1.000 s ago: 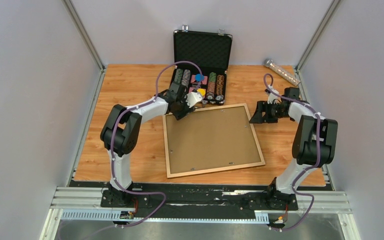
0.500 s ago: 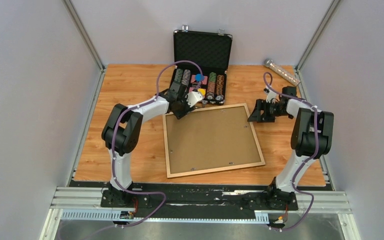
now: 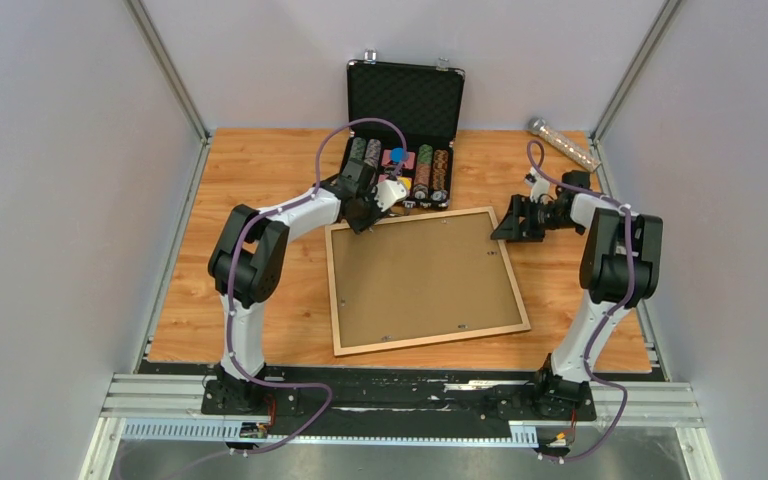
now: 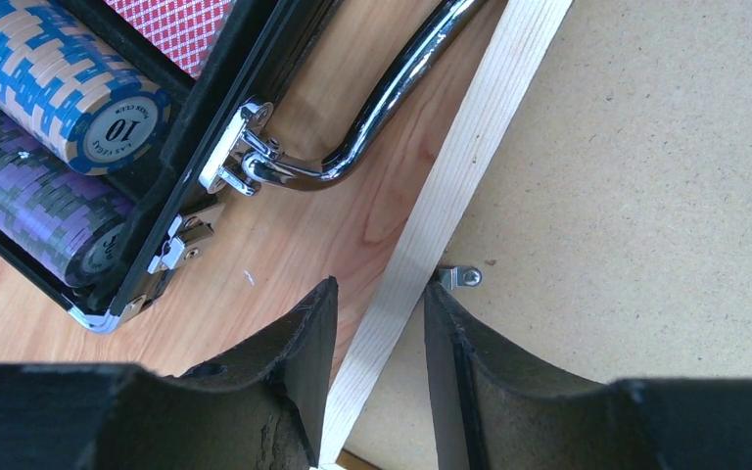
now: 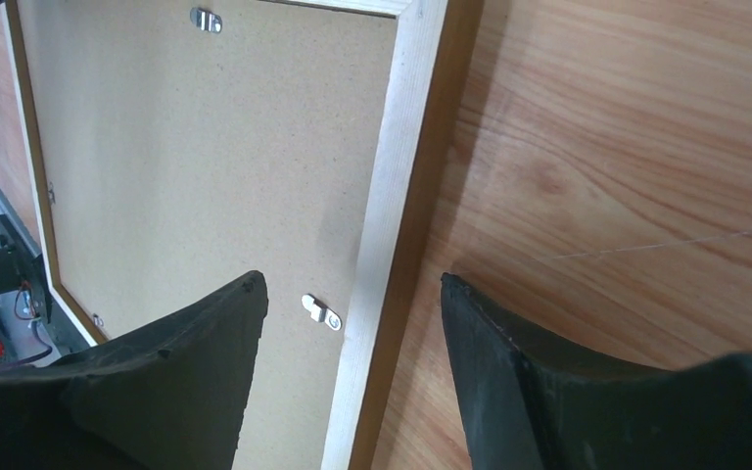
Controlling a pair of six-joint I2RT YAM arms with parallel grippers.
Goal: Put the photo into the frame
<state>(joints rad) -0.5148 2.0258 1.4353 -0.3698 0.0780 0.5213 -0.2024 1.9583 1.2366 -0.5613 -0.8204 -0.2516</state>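
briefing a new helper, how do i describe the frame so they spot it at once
On the orange wooden table, look just on the near side of the open black case of poker chips. The frame lies flat there, back up: pale wooden rails around a brown fibreboard panel. Nothing else there is as large or flat.

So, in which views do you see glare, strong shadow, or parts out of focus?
Top view: even light and sharp. Left wrist view: bright glare on the chrome case handle; the left gripper is dark and slightly soft. Right wrist view: the frame throws a dark shadow strip on the table; the right gripper is blurred at its edges.
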